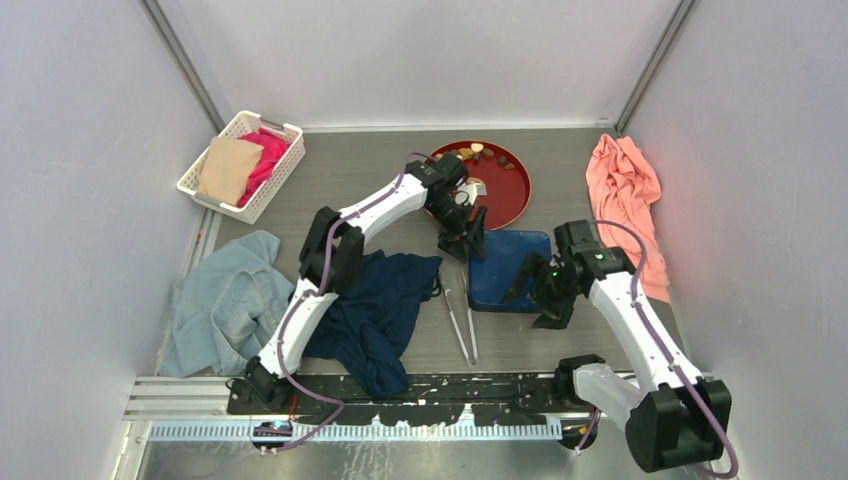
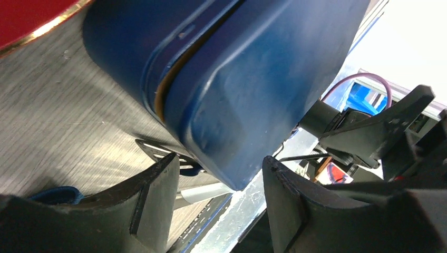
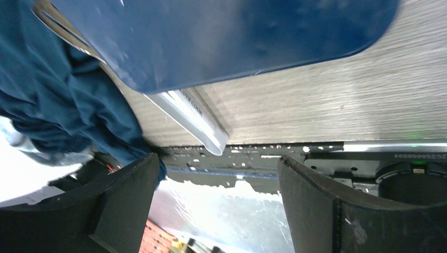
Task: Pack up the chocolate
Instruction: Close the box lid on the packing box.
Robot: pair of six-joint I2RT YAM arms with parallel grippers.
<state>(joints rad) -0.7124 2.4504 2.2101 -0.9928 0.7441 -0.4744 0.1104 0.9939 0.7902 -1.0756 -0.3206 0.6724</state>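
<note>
- Chocolate [image 1: 473, 152]: a small cluster of brown and pale pieces along the far rim of the red tray [image 1: 510, 190], at the far middle of the worktop [image 1: 570, 160]. No piece shows anywhere else.
- Navy box [image 1: 512, 262] lies just near of the tray, flat on the worktop. The left wrist view shows its lid seated, with a thin yellow seam running round the side. No compartments are exposed.
- Left claw [image 1: 463, 240] hangs low at the box's far-left corner. Its jaws are parted with that corner between the fingertips, but nothing is clamped and no contact can be made out.
- Right claw [image 1: 540, 295] sits at the near-right edge of the box, spread wide and empty.
- Tongs [image 1: 460, 322] lie on the worktop just left of the box, with one end running under its near edge in the right wrist view. A dark blue cloth [image 1: 375, 305] lies to their left.
- Step in hand, as a judgement: getting the box open. Packing proper has not begun, as the pieces are all on the tray and the lid is on.
- Next move likely calls for one claw to steady the base while the other takes the lid by its edge or corner and lifts it straight up. The lid then needs setting down away from the tray and tongs.
- After that comes picking the pieces, probably with the tongs, since they are small for bare fingers.
</note>
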